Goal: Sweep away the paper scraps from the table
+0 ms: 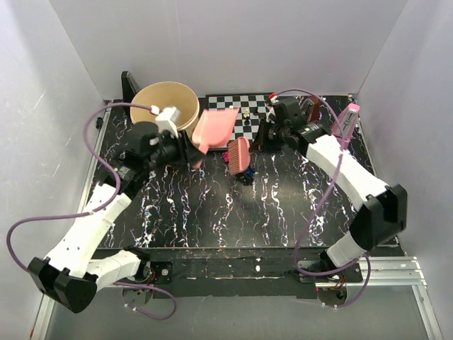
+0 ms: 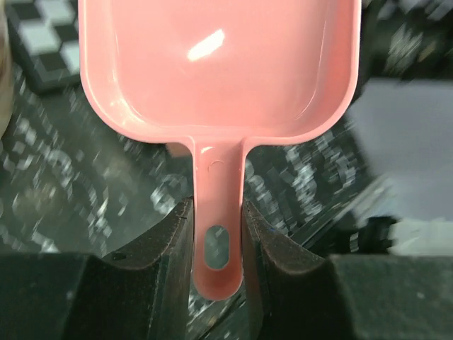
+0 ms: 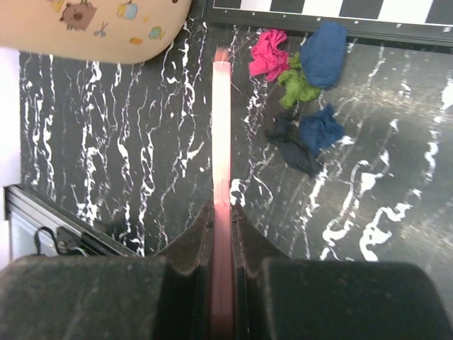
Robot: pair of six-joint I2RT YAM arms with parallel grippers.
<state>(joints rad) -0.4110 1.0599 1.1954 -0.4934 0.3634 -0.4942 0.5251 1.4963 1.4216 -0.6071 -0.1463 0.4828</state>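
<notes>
- Table (image 1: 212,212): black surface with white veining. Both arms reach across it toward the far edge.
- Bowl (image 1: 166,105): tan and round, standing at the far left of the table. Small cartoon prints show on its outer wall in the right wrist view.
- Left gripper (image 2: 217,227): clenched on the handle of the dustpan (image 2: 216,64), with one finger pressed against each side of the handle just above its hanging hole. The pan is pink and its tray is bare inside. In the top view it is tilted, just right of the bowl.
- Brush (image 1: 238,154): pink, near the middle of the table's far half, just right of the dustpan. It appears edge-on in the right wrist view.
- Paper scraps (image 3: 301,99): a small cluster on the table beneath the brush and close to the chessboard's near edge. It holds magenta, green, two dark blue and one black wad, touching or nearly touching. In the top view they sit directly below the brush head.
- Chessboard (image 1: 244,110): black-and-white checkered, at the far edge, with small pieces on it.
- Right gripper (image 3: 222,219): clamped on the brush, fingers tight against both faces.
</notes>
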